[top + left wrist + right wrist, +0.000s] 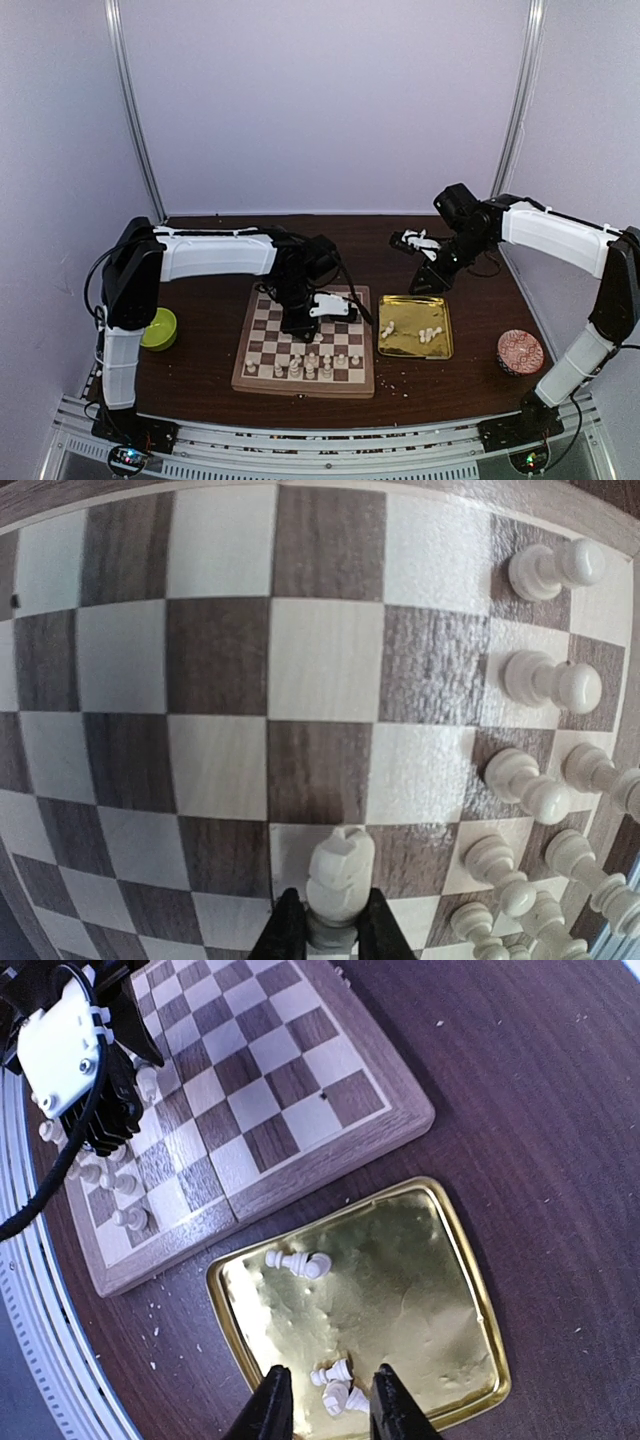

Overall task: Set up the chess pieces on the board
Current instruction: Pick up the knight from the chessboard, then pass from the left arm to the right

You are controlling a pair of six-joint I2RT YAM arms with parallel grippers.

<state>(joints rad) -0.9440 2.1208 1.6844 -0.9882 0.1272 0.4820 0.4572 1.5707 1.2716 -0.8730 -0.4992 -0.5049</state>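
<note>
The board (258, 384) lies in front of my left arm, with several cream chess pieces (315, 362) standing in its near rows. My left gripper (300, 322) is low over the board (220, 640), shut on the base of a knight (340, 872) held over a light square. Other pieces (550, 680) stand on the near side of it. My right gripper (330, 1408) hangs open high above the gold tray (470, 1260) with nothing between its fingers. On the tray lie one piece (300, 1262) and a small cluster (338, 1385).
The gold tray (383, 335) sits just right of the board. A green bowl (158, 328) stands at the left, and a round red-patterned dish (520, 352) at the right near the table edge. White crumbs (155, 1332) are scattered between board and tray.
</note>
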